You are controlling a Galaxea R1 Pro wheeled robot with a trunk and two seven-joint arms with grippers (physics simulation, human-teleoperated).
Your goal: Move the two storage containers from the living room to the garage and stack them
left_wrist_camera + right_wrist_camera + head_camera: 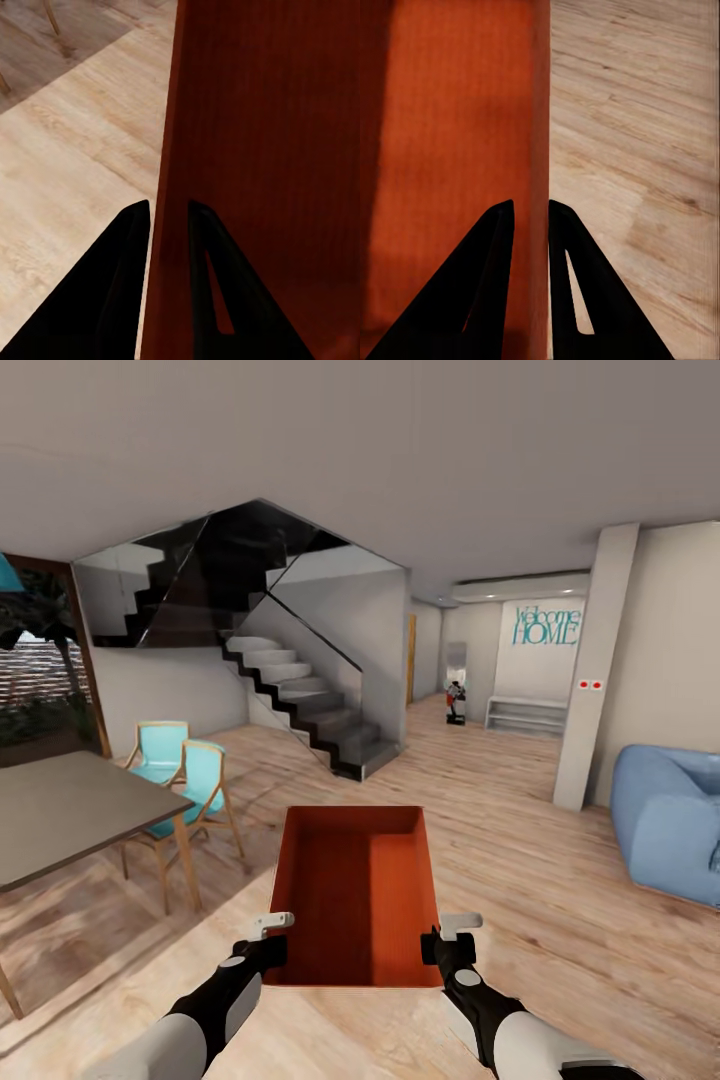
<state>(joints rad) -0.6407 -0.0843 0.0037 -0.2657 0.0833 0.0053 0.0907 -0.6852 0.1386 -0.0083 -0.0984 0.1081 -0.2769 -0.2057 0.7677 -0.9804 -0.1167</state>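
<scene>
Head view: storage container (pixel 355 895) lies lengthwise, pointing toward staircase (pixel 300 695).

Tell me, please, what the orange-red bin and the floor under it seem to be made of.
The orange-red rectangular open bin looks like thin matte plastic: uniform colour, thin plain walls, no grain, though the render leaves this open. The light floor looks like wood planks or laminate: visible grain, knots and plank seams, with a soft satin finish.

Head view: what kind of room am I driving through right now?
Likely an open-plan home living and dining area: light wood-plank floor, a staircase, a dining table with teal chairs, and a blue sofa. Both grippers hold the storage container.
</scene>
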